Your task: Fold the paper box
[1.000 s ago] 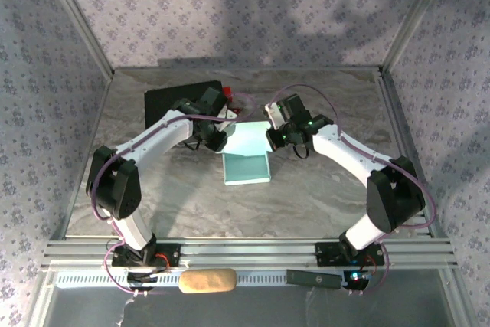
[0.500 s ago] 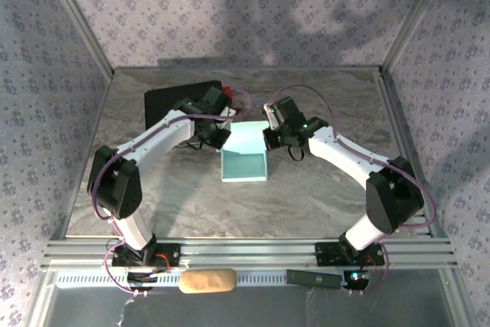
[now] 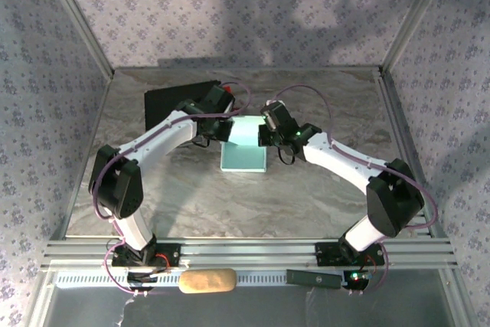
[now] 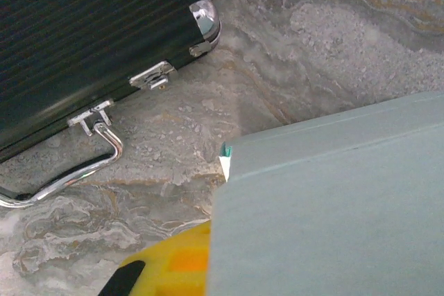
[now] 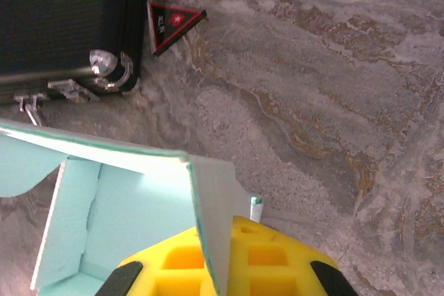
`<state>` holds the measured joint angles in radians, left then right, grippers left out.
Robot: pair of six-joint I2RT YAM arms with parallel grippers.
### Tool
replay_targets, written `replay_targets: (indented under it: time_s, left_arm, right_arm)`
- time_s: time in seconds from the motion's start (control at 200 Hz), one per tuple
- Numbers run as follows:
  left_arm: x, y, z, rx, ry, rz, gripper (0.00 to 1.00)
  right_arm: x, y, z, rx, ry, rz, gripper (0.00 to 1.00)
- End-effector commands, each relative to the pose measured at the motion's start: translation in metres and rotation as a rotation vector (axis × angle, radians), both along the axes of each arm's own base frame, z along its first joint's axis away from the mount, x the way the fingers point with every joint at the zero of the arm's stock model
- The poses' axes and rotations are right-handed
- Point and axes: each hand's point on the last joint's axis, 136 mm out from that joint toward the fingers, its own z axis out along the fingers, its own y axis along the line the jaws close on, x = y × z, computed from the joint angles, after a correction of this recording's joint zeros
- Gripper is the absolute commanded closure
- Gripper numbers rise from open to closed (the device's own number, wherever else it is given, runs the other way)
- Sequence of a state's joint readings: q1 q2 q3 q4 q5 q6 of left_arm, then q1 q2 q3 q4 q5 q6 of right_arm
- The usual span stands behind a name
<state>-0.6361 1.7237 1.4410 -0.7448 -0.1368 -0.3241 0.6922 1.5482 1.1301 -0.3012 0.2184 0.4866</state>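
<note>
Both left pincer [image 3: 229,130] and right pincer [image 3: 262,135] clamp the paper box [image 3: 243,157]; its long axis runs near-to-far, opening upward.

Lab enclosure: aluminium frame [image 3: 245,249], patterned walls [image 3: 230,13]

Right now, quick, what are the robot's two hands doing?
Left gripper: closed, seems to pinch the box at its left edge.
Right gripper: closed on the box's right wall.

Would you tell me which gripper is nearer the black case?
Left. The left gripper is at the left edge of the paper box, beside the black case; the right gripper grips its opposite side, farther away.
</note>
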Motion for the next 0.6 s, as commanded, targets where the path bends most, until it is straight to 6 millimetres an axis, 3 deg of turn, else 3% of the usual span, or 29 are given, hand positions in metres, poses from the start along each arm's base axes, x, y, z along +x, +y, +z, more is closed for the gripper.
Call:
replay_targets:
  time_s: [0.0, 0.595]
  left_arm:
    - [0.022, -0.026, 0.018, -0.093, -0.086, 0.004, 1.0]
    - [0.01, -0.024, 0.011, -0.245, -0.176, 0.038, 1.0]
  right_arm:
    - [0.011, 0.014, 0.017, 0.088, -0.083, -0.023, 1.0]
    - [0.004, 0.026, -0.004, 0.128, -0.163, -0.019, 1.0]
